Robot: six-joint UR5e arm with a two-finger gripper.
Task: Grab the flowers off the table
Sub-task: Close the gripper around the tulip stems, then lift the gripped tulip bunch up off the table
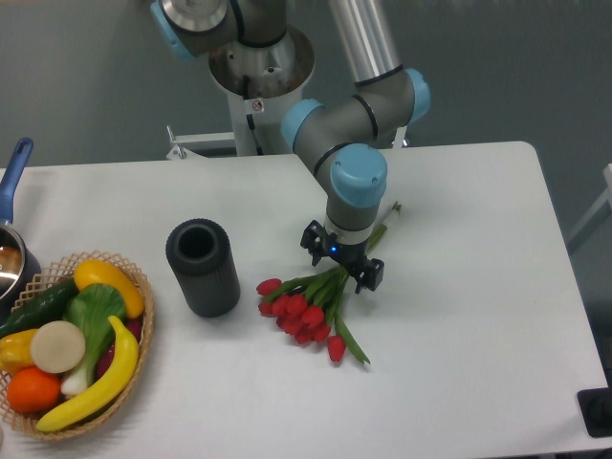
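Note:
The flowers (304,314), a bunch of red tulip buds on green stems, lie on the white table (459,316) right of centre, buds toward the front left, stems running up and right under the arm. My gripper (341,264) is low over the stems just behind the buds, one finger on each side of the bunch. The fingers straddle the stems with a gap between them, and the flowers rest on the table. The stem ends show beyond the wrist (387,212).
A black ribbed cylinder vase (202,267) stands upright left of the flowers. A woven basket (139,287) of fruit and vegetables sits at the front left edge. A pot with a blue handle (13,172) is at the far left. The robot base (260,72) stands behind the table.

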